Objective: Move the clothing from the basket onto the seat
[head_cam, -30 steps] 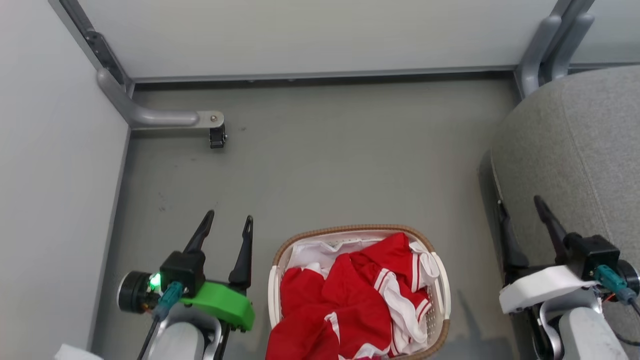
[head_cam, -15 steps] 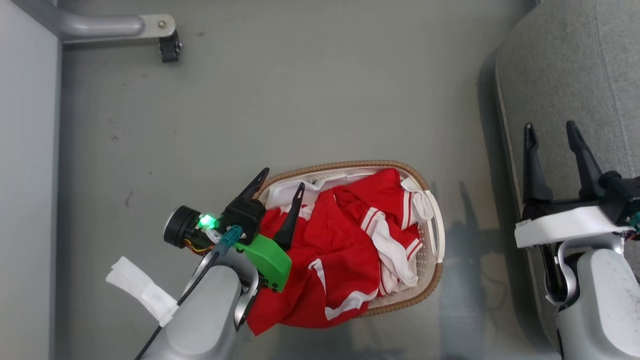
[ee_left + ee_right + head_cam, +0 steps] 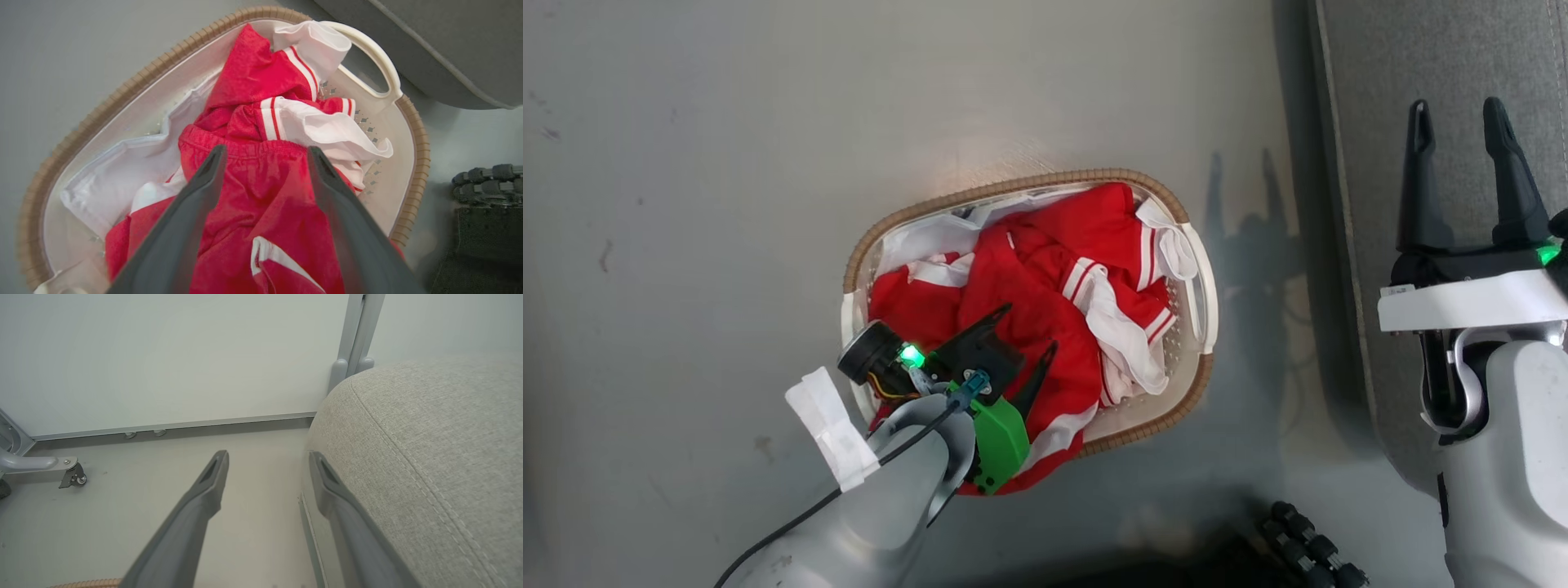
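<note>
well, the clothing lies heaped in the basket, which stands on the floor near the seat; one red corner spills over the near rim. the heap runs along the basket's long axis, near left to far right in the head view. our left end effector hangs right over the near end of that heap, fingers spread wide and holding nothing, pointing along the same axis. in the left wrist view the elastic waistband of the shorts lies crosswise at the fingertips, so we judge the fabric sits just below and ahead, and a short descent would bracket it. the left arm is the nearer one; our right end effector hovers by the seat's edge, also spread and empty, well apart from the basket. we cannot tell whether the left fingertips touch the cloth. the left forearm covers the basket's near left rim, and a dark ridged object at the bottom edge is cut off.
</note>
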`<state>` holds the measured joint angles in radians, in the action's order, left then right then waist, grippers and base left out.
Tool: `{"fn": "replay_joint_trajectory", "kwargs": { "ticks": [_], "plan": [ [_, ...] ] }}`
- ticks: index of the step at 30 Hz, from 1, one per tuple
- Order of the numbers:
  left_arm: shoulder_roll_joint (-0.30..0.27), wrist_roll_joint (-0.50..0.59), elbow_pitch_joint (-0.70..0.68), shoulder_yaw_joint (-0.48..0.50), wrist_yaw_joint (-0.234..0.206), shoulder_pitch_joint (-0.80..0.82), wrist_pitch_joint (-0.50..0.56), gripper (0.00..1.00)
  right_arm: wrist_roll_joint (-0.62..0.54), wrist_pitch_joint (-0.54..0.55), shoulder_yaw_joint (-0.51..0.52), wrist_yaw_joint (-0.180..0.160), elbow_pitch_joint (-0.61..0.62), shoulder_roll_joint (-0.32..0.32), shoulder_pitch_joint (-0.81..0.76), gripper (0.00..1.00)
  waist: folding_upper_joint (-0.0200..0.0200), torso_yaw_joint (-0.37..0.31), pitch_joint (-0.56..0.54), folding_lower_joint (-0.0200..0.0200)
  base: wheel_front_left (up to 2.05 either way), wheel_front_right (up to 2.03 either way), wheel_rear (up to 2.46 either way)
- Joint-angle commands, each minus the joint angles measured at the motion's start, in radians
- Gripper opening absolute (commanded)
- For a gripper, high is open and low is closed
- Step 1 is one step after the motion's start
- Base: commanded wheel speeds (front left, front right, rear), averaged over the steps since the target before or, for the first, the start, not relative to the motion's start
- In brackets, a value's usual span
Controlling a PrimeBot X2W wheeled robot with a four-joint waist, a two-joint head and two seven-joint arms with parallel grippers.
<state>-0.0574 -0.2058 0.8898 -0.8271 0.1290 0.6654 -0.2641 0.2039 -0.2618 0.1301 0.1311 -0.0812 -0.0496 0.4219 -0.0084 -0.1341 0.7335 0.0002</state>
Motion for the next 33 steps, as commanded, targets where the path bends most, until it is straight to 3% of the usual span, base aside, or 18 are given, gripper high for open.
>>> {"fn": "replay_joint_trajectory", "kwargs": {
  "ticks": [1, 10, 21, 22, 23, 24, 25, 26, 27, 33],
  "plan": [
    [-0.014, -0.015, 0.017, -0.02, 0.003, 0.03, -0.001, 1.0, 0.013, -0.005, -0.002, -0.001, 0.008, -0.002, 0.019, 1.0, 0.0084, -0.079, 0.102, -0.0002, 0.0, 0.0, 0.0],
    [-0.038, -0.086, 0.144, -0.107, 0.003, 0.12, -0.001, 1.0, 0.069, -0.005, -0.042, -0.001, 0.02, -0.001, 0.043, 1.0, 0.0084, -0.129, 0.188, -0.0002, 0.0, 0.0, 0.0],
    [-0.029, -0.168, 0.268, -0.194, 0.003, 0.168, 0.028, 1.0, 0.105, -0.005, -0.072, -0.001, 0.022, -0.002, 0.051, 1.0, 0.0084, -0.157, 0.223, -0.0002, 0.0, 0.0, 0.0],
    [-0.029, -0.177, 0.275, -0.198, 0.003, 0.173, 0.031, 0.97, 0.106, -0.005, -0.073, -0.001, 0.022, -0.002, 0.053, 1.0, 0.0084, -0.159, 0.224, -0.0002, 0.0, 0.0, 0.0],
    [-0.029, -0.184, 0.281, -0.201, 0.003, 0.177, 0.032, 0.76, 0.108, -0.005, -0.074, -0.001, 0.023, -0.002, 0.055, 1.0, 0.0084, -0.161, 0.225, -0.0002, 0.0, 0.0, 0.0],
    [-0.029, -0.191, 0.291, -0.203, 0.003, 0.182, 0.033, 0.45, 0.109, -0.005, -0.074, -0.001, 0.023, -0.002, 0.056, 1.0, 0.0084, -0.162, 0.226, -0.0002, 0.0, 0.0, 0.0],
    [-0.028, -0.195, 0.299, -0.205, 0.003, 0.185, 0.032, 0.32, 0.11, -0.005, -0.074, -0.001, 0.023, -0.002, 0.056, 1.0, 0.0084, -0.163, 0.225, -0.0002, 0.0, 0.0, 0.0],
    [-0.027, -0.198, 0.306, -0.208, 0.003, 0.186, 0.032, 0.08, 0.11, -0.005, -0.074, -0.001, 0.023, -0.002, 0.055, 1.0, 0.0084, -0.164, 0.224, -0.0002, 0.0, 0.0, 0.0],
    [-0.025, -0.202, 0.31, -0.21, 0.003, 0.187, 0.03, 0.0, 0.109, -0.005, -0.074, -0.001, 0.022, -0.002, 0.054, 1.0, 0.0084, -0.164, 0.222, -0.0002, 0.0, 0.0, 0.0],
    [-0.012, -0.237, 0.295, -0.215, 0.003, 0.163, 0.008, 0.0, 0.088, -0.005, -0.069, -0.001, 0.002, -0.002, 0.032, 1.0, 0.0084, -0.145, 0.168, -0.0002, 0.0, 0.0, 0.0]
  ]
}}
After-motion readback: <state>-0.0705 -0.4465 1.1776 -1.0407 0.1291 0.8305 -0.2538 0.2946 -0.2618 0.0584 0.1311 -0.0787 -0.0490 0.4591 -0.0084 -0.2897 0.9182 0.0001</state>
